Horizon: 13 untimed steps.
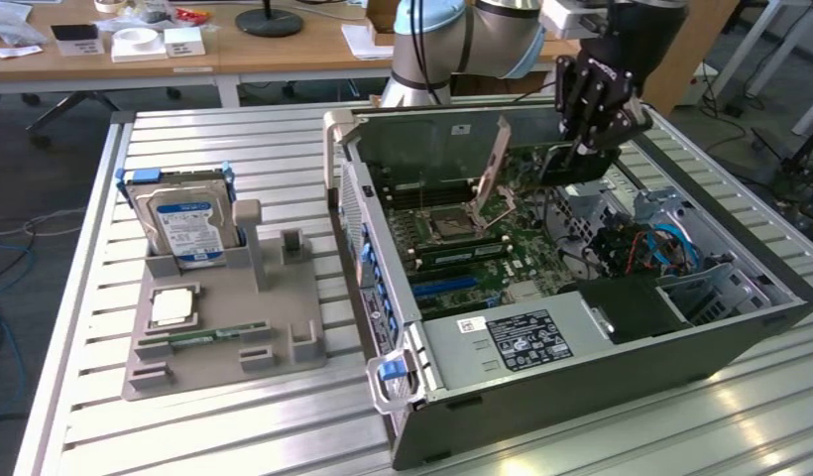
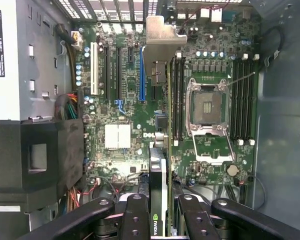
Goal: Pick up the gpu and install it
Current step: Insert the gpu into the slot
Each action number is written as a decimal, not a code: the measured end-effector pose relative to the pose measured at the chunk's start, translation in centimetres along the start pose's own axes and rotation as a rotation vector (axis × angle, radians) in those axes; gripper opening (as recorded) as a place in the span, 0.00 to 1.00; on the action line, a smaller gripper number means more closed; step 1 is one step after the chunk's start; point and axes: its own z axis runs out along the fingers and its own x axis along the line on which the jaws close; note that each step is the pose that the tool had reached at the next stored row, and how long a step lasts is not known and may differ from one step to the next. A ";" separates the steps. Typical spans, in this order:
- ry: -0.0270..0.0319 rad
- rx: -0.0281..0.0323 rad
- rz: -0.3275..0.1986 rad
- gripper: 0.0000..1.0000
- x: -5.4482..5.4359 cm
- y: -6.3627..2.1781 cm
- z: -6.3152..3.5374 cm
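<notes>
Black jointed fingers (image 2: pixel 135 215) clamping thin flat gpu (image 2: pixel 157 190), silvery bracket (image 2: pixel 162 35), over green motherboard (image 2: pixel 210 150)

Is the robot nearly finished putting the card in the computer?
About halfway. Done: the gpu is picked up, clamped in the gripper. In hand: it hangs edge-down over the open computer case, above the motherboard. Left: it isn't seated; the blue slot is bare.
</notes>
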 end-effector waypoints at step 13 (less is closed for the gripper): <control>-0.0004 0.0005 0.000 0.27 0.0 0.89 0.22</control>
